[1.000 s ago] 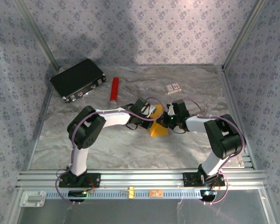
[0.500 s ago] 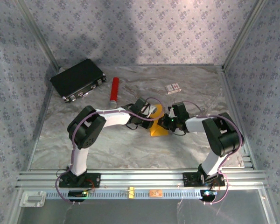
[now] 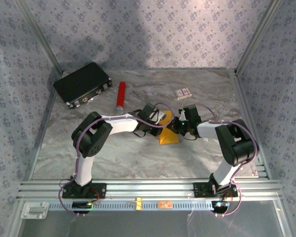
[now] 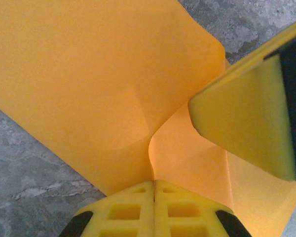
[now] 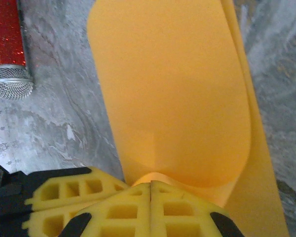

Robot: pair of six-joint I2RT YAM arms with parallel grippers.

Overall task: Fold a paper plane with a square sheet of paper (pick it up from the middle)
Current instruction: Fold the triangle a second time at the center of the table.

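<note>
Seen from above, left to right: a flat black rectangular case (image 3: 83, 84) lay at the far left of the grey marbled table (image 3: 138, 155). A red glittery cylinder with a silver mesh end (image 3: 121, 95) lay just to its right. Near the middle, my left pincer (image 3: 163, 122) and my right pincer (image 3: 173, 125) met almost tip to tip. Between them was the thin square sheet of orange-yellow paper (image 3: 167, 138), mid-table, partly lifted and bent. Further right and back sat a small white-and-red box (image 3: 183, 92), well apart from the paper.

Both pincers were pressed together, each pinching the paper. From my left wrist, the sheet rose out of my closed tips in a soft curl, with one of the right pincer's yellow pads (image 4: 241, 118) close beside it. From my right wrist, the paper bulged into a rounded loop with no sharp crease in it.

What I judged could go wrong: my two grips sat so near each other that any pull apart could tear the thin sheet or drag it out of one pinch. Flattening the loop while it was skewed would likely set a crooked fold, and my fingers could knock together.

For room, bare table lay open toward my bases and to either side of the paper. The white-and-red box was the nearest obstacle, off to the right and back. The patterned walls and metal rails edged the table, well clear.
</note>
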